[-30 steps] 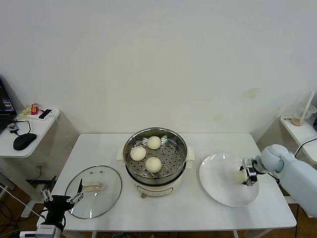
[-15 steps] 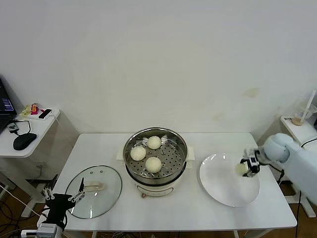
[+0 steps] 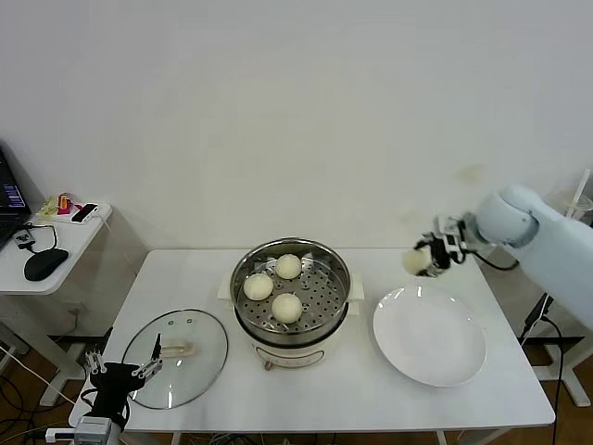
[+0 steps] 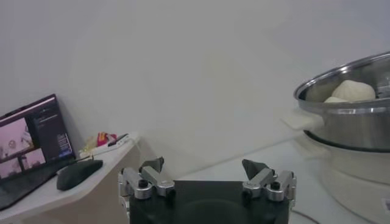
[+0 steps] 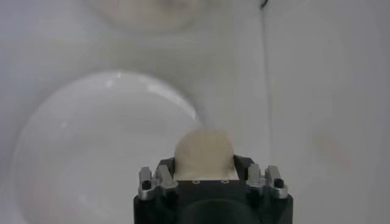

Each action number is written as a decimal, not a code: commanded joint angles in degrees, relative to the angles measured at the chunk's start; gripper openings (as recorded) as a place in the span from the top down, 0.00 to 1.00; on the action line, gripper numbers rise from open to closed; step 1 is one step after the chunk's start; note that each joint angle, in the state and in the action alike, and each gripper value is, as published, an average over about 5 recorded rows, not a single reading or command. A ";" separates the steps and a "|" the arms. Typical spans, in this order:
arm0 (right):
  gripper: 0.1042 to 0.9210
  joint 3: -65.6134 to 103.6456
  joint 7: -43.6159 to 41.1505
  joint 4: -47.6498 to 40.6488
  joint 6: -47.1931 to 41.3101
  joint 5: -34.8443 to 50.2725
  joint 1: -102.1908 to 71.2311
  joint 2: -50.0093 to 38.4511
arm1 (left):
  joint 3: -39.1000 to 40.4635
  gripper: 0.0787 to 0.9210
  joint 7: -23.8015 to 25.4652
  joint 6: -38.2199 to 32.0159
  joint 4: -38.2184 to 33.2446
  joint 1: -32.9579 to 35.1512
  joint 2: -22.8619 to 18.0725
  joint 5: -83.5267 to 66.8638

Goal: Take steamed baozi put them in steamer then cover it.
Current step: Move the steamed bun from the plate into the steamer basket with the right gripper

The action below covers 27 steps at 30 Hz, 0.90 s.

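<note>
A white table (image 3: 371,389) is seen bearing the steamer (image 3: 291,295) at its middle, a shiny steel pot on a cream base, uncovered, with three steamed baozi (image 3: 286,307) lying on its perforated tray. To the steamer's right a flat white plate (image 3: 429,336) is set, and to its left the cover (image 3: 176,357) is laid flat on the table, handle up. A fourth baozi (image 3: 417,261) is held in the air above the far edge of the plate, pinched between the fingers of the right gripper (image 3: 428,259); it seems clear of the plate. The left gripper (image 3: 119,376) is parked well above the table's near left corner, just beside the cover, its fingers spread wide and holding nothing.
</note>
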 commanded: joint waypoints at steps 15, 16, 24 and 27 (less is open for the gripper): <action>0.37 -20.73 15.53 -0.37 -16.99 24.71 11.16 21.36 | -0.83 0.12 -0.02 -0.07 1.13 -0.47 -0.12 -0.17; 0.37 -20.88 15.87 -0.77 -17.29 24.49 10.75 21.84 | -0.89 0.12 -0.02 -0.08 1.13 -0.51 -0.12 -0.20; 0.37 -21.19 16.83 -3.30 -17.69 21.79 8.52 23.71 | -1.19 0.12 -0.01 -0.16 1.15 -0.65 -0.14 -0.39; 0.37 -21.09 16.96 -3.81 -17.70 21.09 7.89 23.94 | -1.18 0.12 -0.01 -0.16 1.31 -0.81 -0.10 -0.40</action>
